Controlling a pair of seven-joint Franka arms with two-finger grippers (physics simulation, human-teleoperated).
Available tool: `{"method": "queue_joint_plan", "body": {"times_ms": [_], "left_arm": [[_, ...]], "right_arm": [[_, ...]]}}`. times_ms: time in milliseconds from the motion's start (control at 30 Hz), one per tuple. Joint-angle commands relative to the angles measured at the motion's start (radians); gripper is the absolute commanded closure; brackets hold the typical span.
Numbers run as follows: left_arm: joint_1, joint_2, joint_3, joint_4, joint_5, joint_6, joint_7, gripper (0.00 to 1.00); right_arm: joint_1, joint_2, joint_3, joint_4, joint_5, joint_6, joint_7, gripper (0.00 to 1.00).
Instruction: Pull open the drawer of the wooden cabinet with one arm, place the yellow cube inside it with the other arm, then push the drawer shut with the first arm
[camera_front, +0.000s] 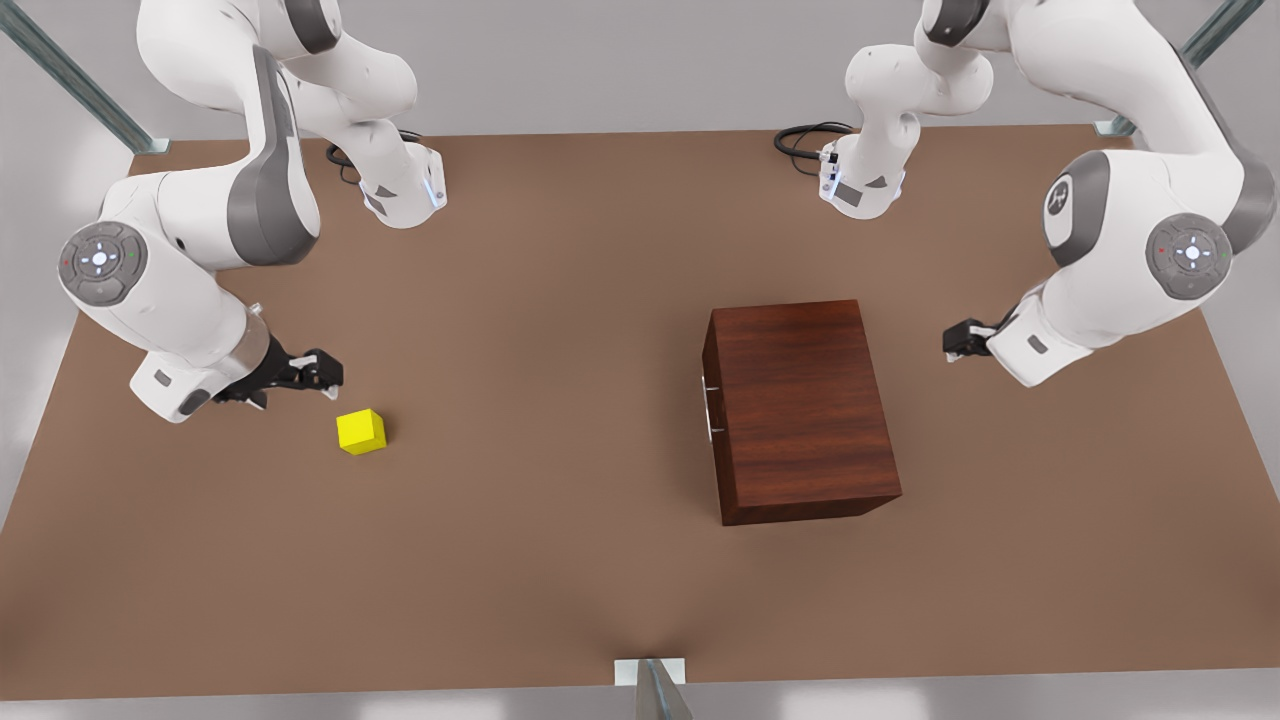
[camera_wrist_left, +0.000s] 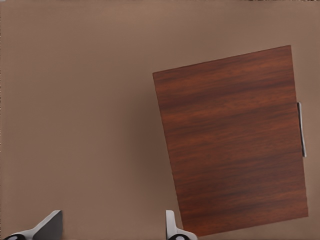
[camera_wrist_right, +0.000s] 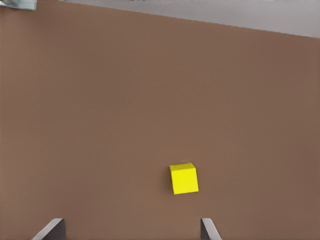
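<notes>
The drawer is shut, flush in the wooden cabinet (camera_front: 800, 405), which stands right of centre in the front view. Its silver handle (camera_front: 712, 408) lies on the face turned toward the picture's left. The yellow cube (camera_front: 361, 432) rests on the brown table (camera_front: 540, 560) at left of centre, well apart from the cabinet.

Left gripper (camera_front: 962, 342): at the front view's right, beside the cabinet's far side, fingers (camera_wrist_left: 50, 225) spread wide, holding nothing. Right gripper (camera_front: 312, 372): at the front view's left, just above and left of the cube, fingers (camera_wrist_right: 52, 229) parted, empty.

Risks, as judged:
- The left gripper is on the side away from the handle; reaching over or round could knock the cabinet.
- The handle is thin and sits close to the wood; a shallow grip may slip.
- A pull could drag the whole cabinet.
- The cube sits slightly turned; a misaligned closing could push it away.

Clearance: open table between cube and cabinet, and along the lower edge.
</notes>
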Motion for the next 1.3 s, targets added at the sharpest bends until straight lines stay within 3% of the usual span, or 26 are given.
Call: {"method": "queue_joint_plan", "body": {"times_ms": [0, 167, 300, 433, 633, 767, 900, 1000, 1067, 1267], "left_arm": [[-0.010, 0.007, -0.002, 0.000, 0.013, 0.059, 0.058, 0.00], [-0.381, 0.164, 0.000, 0.032, 0.018, 0.165, -0.428, 0.00], [-0.519, 0.356, -0.002, 0.158, 0.016, 0.299, -0.804, 0.00], [-0.539, 0.412, -0.023, 0.192, 0.013, 0.332, -1.057, 0.00], [-0.554, 0.440, -0.020, 0.178, 0.019, 0.348, -1.088, 0.00], [-0.554, 0.475, -0.019, 0.178, 0.048, 0.323, -1.176, 0.00], [-0.573, 0.501, -0.016, 0.180, 0.110, 0.260, -1.197, 0.00], [-0.585, 0.512, -0.016, 0.181, 0.156, 0.256, -1.203, 0.00], [-0.590, 0.515, -0.016, 0.181, 0.162, 0.256, -1.203, 0.09], [-0.586, 0.518, -0.016, 0.184, 0.183, 0.269, -1.194, 0.10]], "right_arm": [[0.003, -0.001, 0.001, 0.001, 0.001, 0.029, 0.007, 0.00], [0.000, -0.001, 0.001, 0.001, 0.001, 0.029, -0.002, 0.00], [-0.002, -0.003, -0.001, 0.001, 0.001, 0.029, -0.002, 0.00], [-0.002, -0.001, -0.001, -0.001, 0.001, 0.029, -0.002, 0.00], [0.009, 0.083, 0.001, -0.025, -0.006, 0.136, -0.013, 0.00], [0.006, 0.079, 0.003, -0.174, -0.021, 0.342, -0.142, 0.00], [-0.003, 0.076, 0.003, -0.263, -0.019, 0.429, -0.333, 0.00], [-0.016, 0.083, 0.004, -0.286, -0.012, 0.434, -0.422, 0.00], [-0.019, 0.083, 0.004, -0.315, -0.013, 0.432, -0.445, 0.00], [-0.028, 0.062, 0.010, -0.457, -0.010, 0.437, -0.432, 0.00]]}}
